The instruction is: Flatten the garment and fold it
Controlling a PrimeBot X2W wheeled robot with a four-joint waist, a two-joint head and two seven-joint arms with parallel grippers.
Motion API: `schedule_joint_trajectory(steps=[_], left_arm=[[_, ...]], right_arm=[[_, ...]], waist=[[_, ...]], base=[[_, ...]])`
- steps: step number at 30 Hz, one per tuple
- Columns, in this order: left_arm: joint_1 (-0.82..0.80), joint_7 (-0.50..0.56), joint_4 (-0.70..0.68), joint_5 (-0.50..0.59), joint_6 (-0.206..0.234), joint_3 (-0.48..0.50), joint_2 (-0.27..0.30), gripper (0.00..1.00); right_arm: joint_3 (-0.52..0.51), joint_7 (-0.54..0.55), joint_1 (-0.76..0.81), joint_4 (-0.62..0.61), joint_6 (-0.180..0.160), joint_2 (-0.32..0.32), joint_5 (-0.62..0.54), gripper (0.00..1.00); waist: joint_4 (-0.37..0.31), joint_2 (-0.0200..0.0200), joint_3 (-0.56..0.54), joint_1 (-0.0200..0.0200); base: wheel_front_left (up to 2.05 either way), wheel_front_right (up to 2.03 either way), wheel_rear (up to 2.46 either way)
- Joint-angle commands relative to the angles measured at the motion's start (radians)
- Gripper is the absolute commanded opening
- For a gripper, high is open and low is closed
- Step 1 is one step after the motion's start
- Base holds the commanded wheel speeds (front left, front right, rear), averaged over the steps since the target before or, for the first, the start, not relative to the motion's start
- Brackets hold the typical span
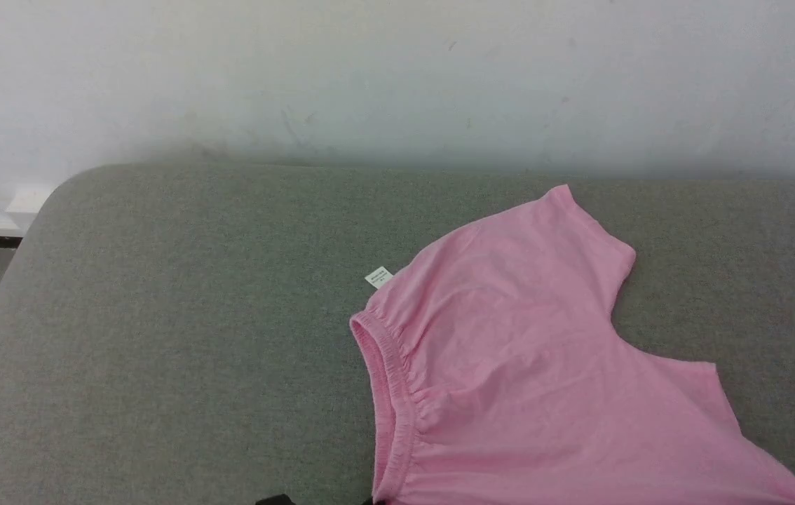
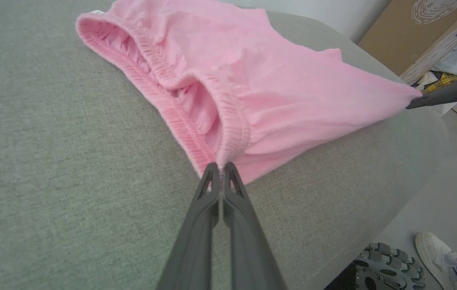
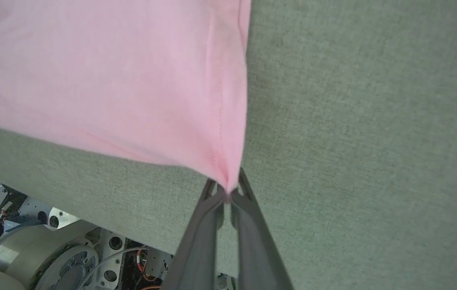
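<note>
Shorts [image 1: 510, 365] spread pink on grey cushion [image 1: 194, 315], waistband [image 2: 234, 135] end pinched by left gripper [image 2: 221, 167], jaws fully closed, leg corner [image 3: 225, 175] clamped by right gripper [image 3: 228, 189], closed too, cloth stretched between.

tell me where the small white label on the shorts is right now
In the head view the white label lies near the middle on the grey padded surface, poking out at the far end of the waistband of the pink shorts.

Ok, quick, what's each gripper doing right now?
Left gripper: shut on the garment, at its waistband.
Right gripper: shut on the garment, at a leg corner.
</note>
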Motion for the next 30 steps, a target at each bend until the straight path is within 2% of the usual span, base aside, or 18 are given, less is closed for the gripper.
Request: schedule_joint_trajectory(steps=[1, 6, 10, 13, 21, 30], left_arm=[[0.006, 0.001, -0.01, -0.003, 0.009, -0.001, 0.009, 0.0], [-0.047, -0.024, -0.048, 0.022, 0.021, 0.014, 0.0, 0.0], [-0.119, -0.038, -0.073, 0.036, 0.03, 0.042, -0.012, 0.0], [-0.178, -0.038, -0.072, 0.04, 0.027, 0.056, -0.025, 0.0], [-0.332, -0.032, -0.023, 0.06, 0.014, 0.067, -0.074, 0.0], [-0.5, -0.061, 0.106, 0.075, -0.013, 0.071, -0.157, 0.0]], right_arm=[[-0.037, 0.002, 0.011, -0.023, -0.002, -0.001, 0.002, 0.0], [-0.152, -0.007, -0.014, -0.127, -0.002, 0.055, -0.005, 0.0], [-0.21, -0.013, -0.111, -0.169, -0.002, 0.097, -0.04, 0.0], [-0.226, -0.007, -0.217, -0.156, -0.002, 0.128, -0.086, 0.0], [-0.165, 0.025, -0.557, 0.001, -0.002, 0.199, -0.216, 0.0], [-0.039, 0.039, -0.855, 0.249, -0.002, 0.197, -0.311, 0.0]], waist=[[0.007, -0.0001, 0.008, 0.0002], [0.03, -0.0001, 0.045, 0.0002], [0.053, -0.0001, 0.089, 0.0002], [0.071, -0.0001, 0.129, 0.0002], [0.128, -0.0001, 0.256, 0.0002], [0.2, -0.0001, 0.373, 0.0002]], base=[[0.0, 0.0, 0.0], [0.0, 0.0, 0.0], [0.0, 0.0, 0.0], [0.0, 0.0, 0.0], [0.0, 0.0, 0.0], [0.0, 0.0, 0.0]])
